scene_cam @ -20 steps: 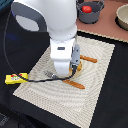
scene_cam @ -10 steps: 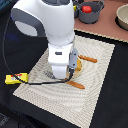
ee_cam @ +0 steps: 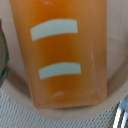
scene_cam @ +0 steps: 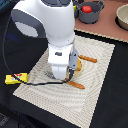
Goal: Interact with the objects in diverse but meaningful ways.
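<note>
A yellow block point(scene_cam: 15, 77) lies on the black table point(scene_cam: 107, 95), left of a woven mat point(scene_cam: 95, 62). The arm hides its claw; grip unclear. Up close, an orange loaf point(ee_cam: 67, 52) fills a tan dish point(ee_cam: 112, 95). A pot point(scene_cam: 91, 12) holding a tomato point(scene_cam: 87, 8) sits at the back.

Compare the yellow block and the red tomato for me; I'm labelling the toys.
The yellow block is flat and rectangular; the red tomato is round. The yellow block lies bare on the dark table beside the mat; the red tomato sits in a grey pot. Both are small and brightly coloured.
</note>
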{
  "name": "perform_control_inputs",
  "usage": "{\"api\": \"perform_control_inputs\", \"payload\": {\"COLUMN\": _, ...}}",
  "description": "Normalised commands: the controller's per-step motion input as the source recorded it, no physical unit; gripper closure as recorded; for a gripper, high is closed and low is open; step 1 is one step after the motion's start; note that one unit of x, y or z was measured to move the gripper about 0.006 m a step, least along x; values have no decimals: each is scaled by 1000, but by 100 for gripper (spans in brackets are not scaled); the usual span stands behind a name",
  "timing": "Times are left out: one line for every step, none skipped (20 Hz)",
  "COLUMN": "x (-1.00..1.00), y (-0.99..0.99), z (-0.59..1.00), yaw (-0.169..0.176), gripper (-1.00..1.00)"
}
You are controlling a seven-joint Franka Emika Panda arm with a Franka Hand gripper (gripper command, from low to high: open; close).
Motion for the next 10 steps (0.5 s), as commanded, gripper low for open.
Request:
{"api": "perform_control_inputs", "payload": {"x": 131, "y": 11, "z": -237, "yaw": -1, "gripper": -100}}
{"api": "perform_control_inputs", "payload": {"x": 134, "y": 43, "z": -217, "yaw": 0, "gripper": -100}}
{"api": "perform_control_inputs", "payload": {"x": 137, "y": 66, "z": -191, "yaw": 0, "gripper": -100}}
{"api": "perform_control_inputs", "payload": {"x": 137, "y": 97, "z": -166, "yaw": 0, "gripper": -100}}
{"api": "perform_control_inputs", "payload": {"x": 166, "y": 143, "z": -154, "yaw": 0, "gripper": -100}}
{"api": "perform_control_inputs", "payload": {"x": 217, "y": 209, "z": -117, "yaw": 0, "gripper": -100}}
{"api": "perform_control_inputs", "payload": {"x": 269, "y": 266, "z": -100, "yaw": 0, "gripper": -100}}
{"api": "perform_control_inputs", "payload": {"x": 291, "y": 263, "z": -94, "yaw": 0, "gripper": -100}}
{"api": "perform_control_inputs", "payload": {"x": 291, "y": 269, "z": -114, "yaw": 0, "gripper": -100}}
{"api": "perform_control_inputs", "payload": {"x": 271, "y": 269, "z": -137, "yaw": 0, "gripper": -100}}
